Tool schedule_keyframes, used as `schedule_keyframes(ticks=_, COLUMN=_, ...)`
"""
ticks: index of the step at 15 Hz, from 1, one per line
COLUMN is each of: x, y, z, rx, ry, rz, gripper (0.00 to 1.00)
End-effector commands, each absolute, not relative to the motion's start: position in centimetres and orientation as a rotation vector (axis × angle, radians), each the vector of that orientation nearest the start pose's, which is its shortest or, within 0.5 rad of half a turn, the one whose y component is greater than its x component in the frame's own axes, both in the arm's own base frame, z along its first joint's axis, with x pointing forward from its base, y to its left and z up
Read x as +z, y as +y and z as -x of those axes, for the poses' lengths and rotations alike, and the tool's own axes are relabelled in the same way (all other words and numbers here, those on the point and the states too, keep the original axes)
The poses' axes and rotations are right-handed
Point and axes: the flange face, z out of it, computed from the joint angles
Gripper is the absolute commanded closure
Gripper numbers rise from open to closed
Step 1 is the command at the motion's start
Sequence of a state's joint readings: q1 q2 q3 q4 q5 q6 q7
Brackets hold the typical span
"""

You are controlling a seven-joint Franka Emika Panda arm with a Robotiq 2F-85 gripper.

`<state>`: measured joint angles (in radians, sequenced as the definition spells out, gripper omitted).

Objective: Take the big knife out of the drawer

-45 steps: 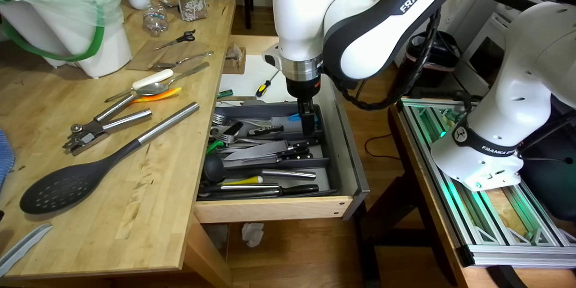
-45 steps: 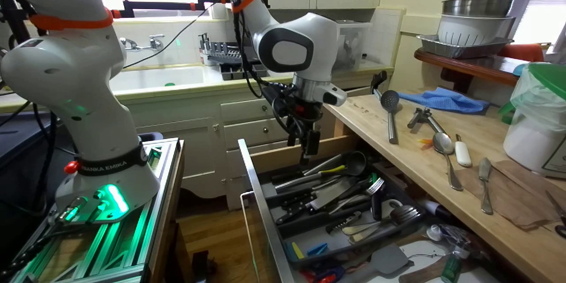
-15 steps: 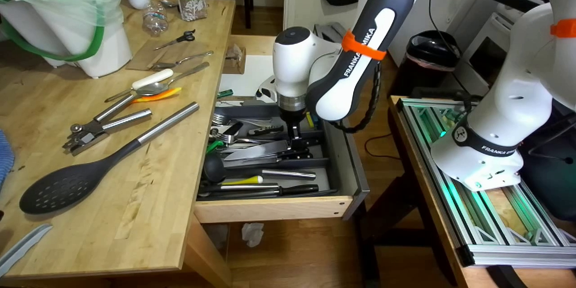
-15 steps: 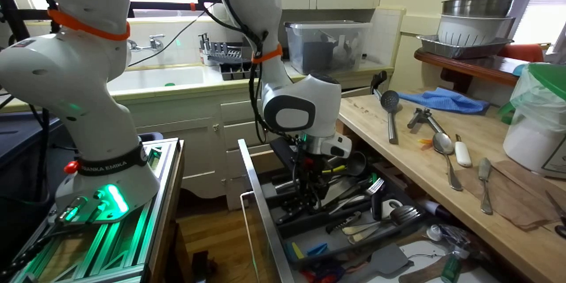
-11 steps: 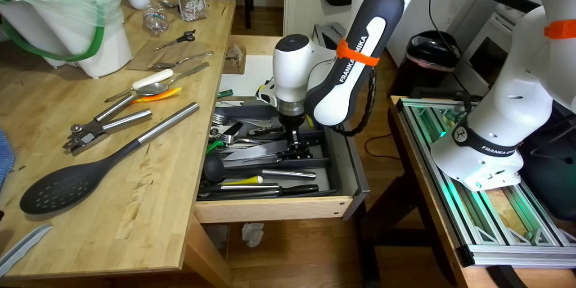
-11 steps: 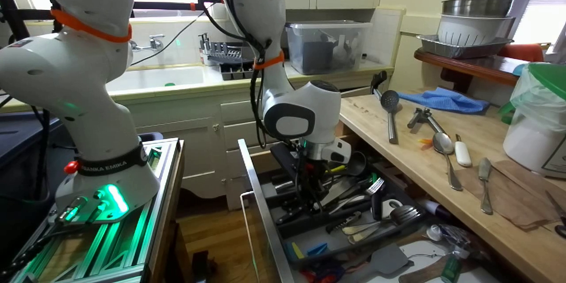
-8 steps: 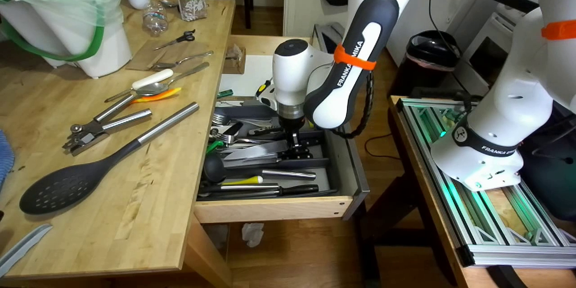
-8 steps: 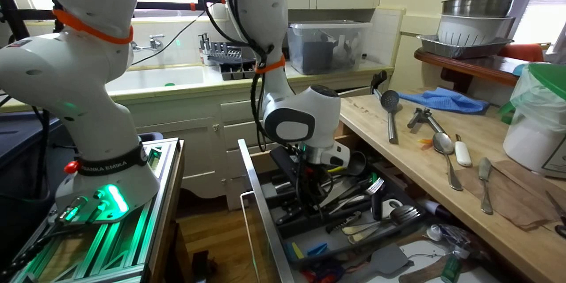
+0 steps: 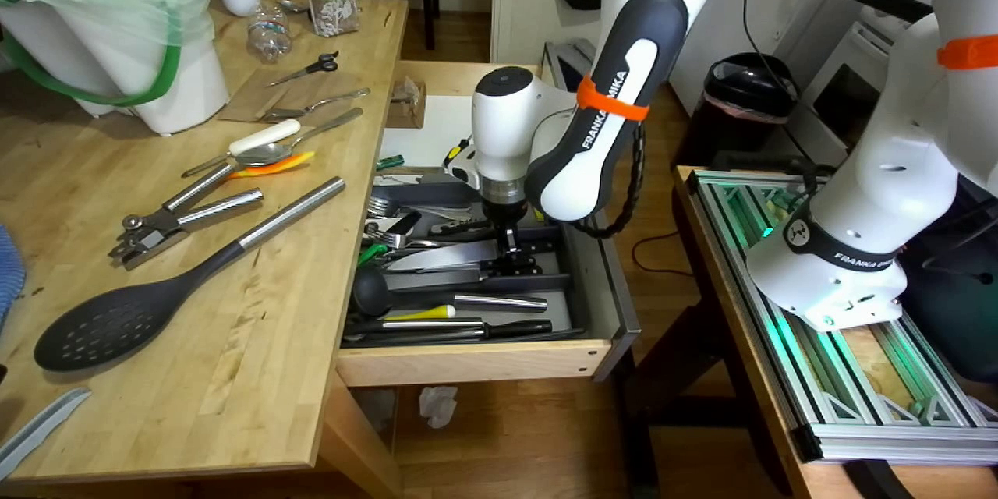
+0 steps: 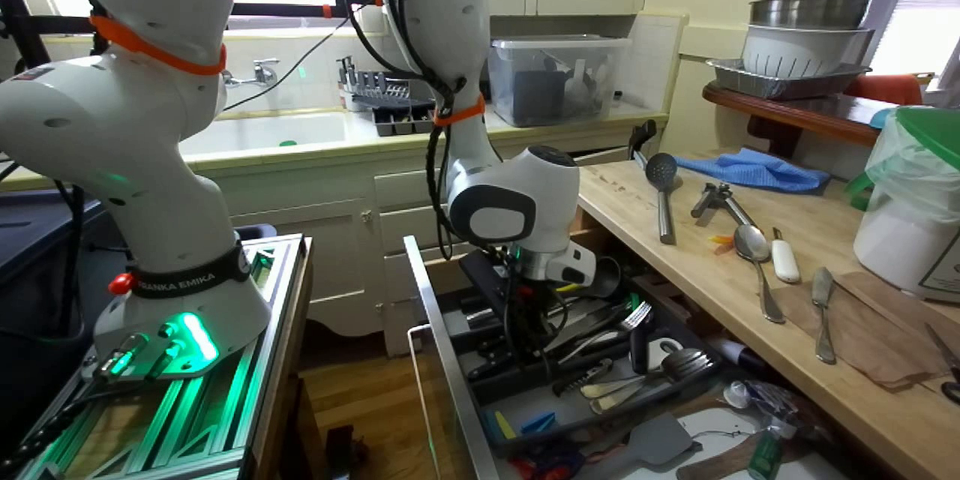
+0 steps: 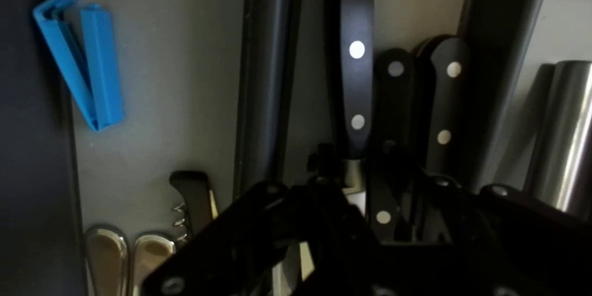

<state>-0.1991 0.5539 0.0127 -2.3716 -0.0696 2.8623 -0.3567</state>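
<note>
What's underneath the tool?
The big knife runs beneath it. The wrist view shows its black handle beside two more black handles; the tool covers most of the blade there. What else is hidden, I can't tell.

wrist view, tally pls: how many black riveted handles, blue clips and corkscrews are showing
Black riveted handles: 3
Blue clip: 1
Corkscrew: 1
Total: 5
</note>
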Motion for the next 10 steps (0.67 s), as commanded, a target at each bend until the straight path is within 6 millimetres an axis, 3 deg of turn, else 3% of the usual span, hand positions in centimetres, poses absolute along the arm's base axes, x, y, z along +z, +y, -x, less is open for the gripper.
schedule_keyframes(ticks=1, x=8.3, y=-9.1, z=-47.3, rx=0.103, ry=-0.370, rz=3.124, gripper=0.62)
schedule_keyframes(ticks=7, x=7.6, y=-10.5, z=-46.6, rx=0.152, ry=-0.320, rz=3.128, gripper=0.69)
schedule_keyframes(ticks=10, x=6.9, y=-10.2, z=-46.4, rx=0.157, ry=-0.338, rz=3.118, gripper=0.67)
